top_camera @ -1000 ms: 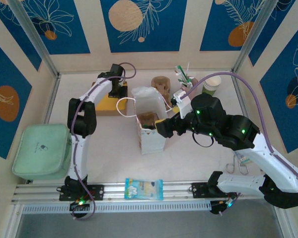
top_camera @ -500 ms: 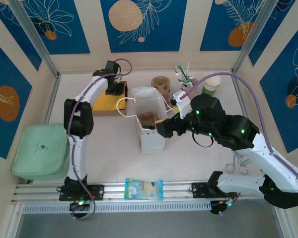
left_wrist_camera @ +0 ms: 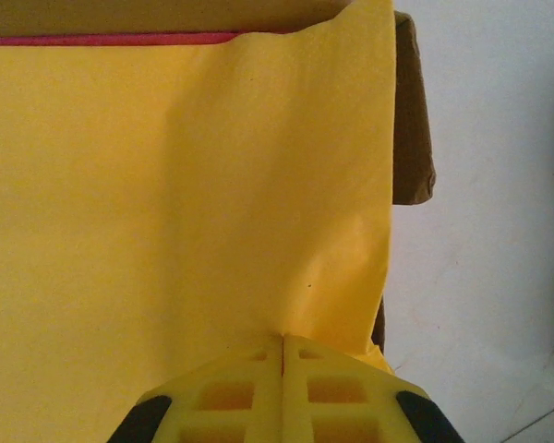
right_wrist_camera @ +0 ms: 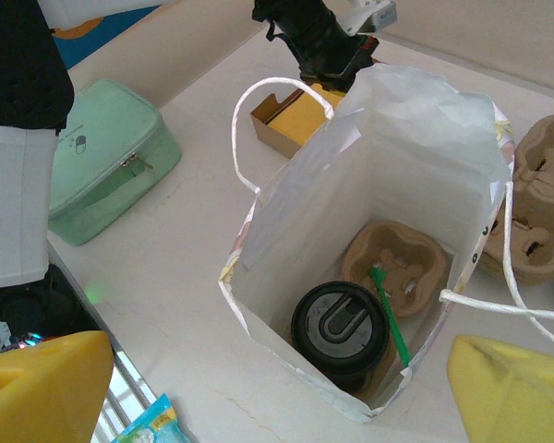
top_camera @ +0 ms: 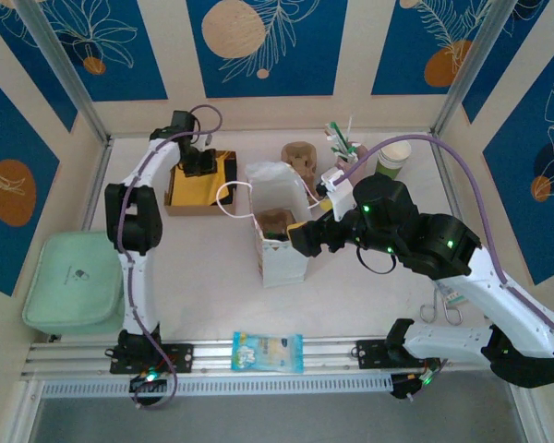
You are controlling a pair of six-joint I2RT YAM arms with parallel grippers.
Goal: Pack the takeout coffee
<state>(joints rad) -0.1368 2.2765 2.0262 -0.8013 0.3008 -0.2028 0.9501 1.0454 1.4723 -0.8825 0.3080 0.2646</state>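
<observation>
Standing at the table's far right edge, the takeout coffee (top_camera: 394, 158) is well apart from the right gripper (top_camera: 302, 236), spread above the white bag (top_camera: 275, 217); the left gripper (left_wrist_camera: 283, 343) is pressed together over yellow paper (left_wrist_camera: 166, 231).

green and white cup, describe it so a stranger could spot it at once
Go to the far right corner of the table, past the white paper bag. The green and white cup stands there, just right of the bunch of utensils. It alone has a white upper part over a green lower band; the cup inside the bag wears a black lid.
</observation>
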